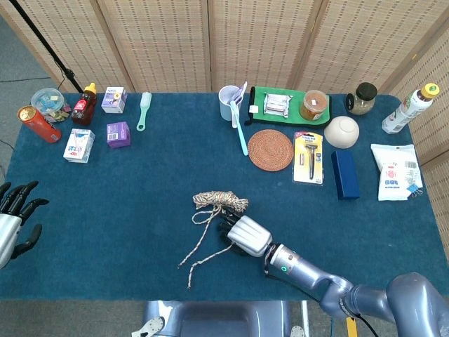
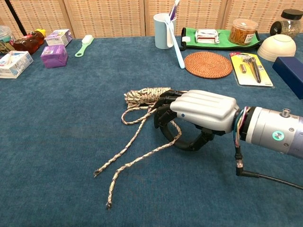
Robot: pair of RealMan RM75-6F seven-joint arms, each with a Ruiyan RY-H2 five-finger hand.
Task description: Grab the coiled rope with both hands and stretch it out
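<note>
While the right hand [image 2: 189,118] lies palm-down near the middle of the chest view, its dark fingers [image 2: 163,111] curl down against the right side of the rope [image 2: 142,97]; whether they actually grip a strand I cannot tell. That rope sits as a small coil at the centre of the blue table [image 1: 140,189], with two loose ends trailing toward the lower left of the frame. At the far left edge of the head view, the left hand [image 1: 14,217] hovers with fingers spread, holding nothing.
</note>
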